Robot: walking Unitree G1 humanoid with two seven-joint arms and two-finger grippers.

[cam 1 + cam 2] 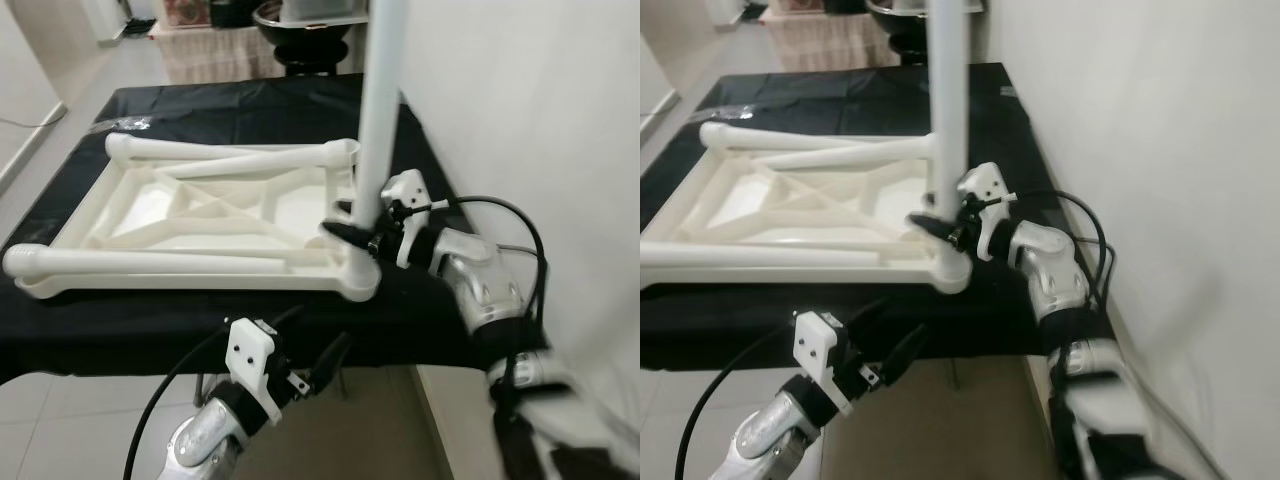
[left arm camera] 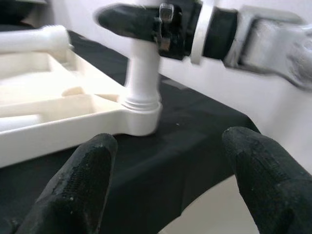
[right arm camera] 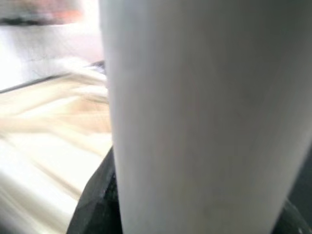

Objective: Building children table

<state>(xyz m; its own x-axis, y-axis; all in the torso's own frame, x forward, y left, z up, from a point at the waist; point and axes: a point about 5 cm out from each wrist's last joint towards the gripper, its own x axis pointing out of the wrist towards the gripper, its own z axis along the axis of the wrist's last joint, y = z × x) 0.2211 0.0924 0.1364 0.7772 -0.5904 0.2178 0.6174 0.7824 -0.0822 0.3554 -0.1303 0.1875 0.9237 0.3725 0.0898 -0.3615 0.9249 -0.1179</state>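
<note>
A white plastic table top (image 1: 200,215) lies upside down on a black-covered table (image 1: 420,300). A white table leg (image 1: 380,110) stands upright in its near right corner socket (image 1: 360,278). My right gripper (image 1: 352,232) is shut on that leg low down, just above the socket; the same leg (image 3: 195,117) looms close in the right wrist view. Three more legs lie flat, one along the near side (image 1: 130,262) and two along the far side (image 1: 220,150). My left gripper (image 1: 325,365) hangs open in front of the table's front edge, empty, its fingertips (image 2: 83,180) facing the socket (image 2: 141,114).
A white wall (image 1: 540,110) runs close along the table's right side. The table's front edge (image 1: 100,355) drops to a tiled floor (image 1: 60,420). Dark furniture and a cloth-draped piece (image 1: 230,50) stand beyond the far end. A small clear bag (image 1: 125,125) lies at the far left.
</note>
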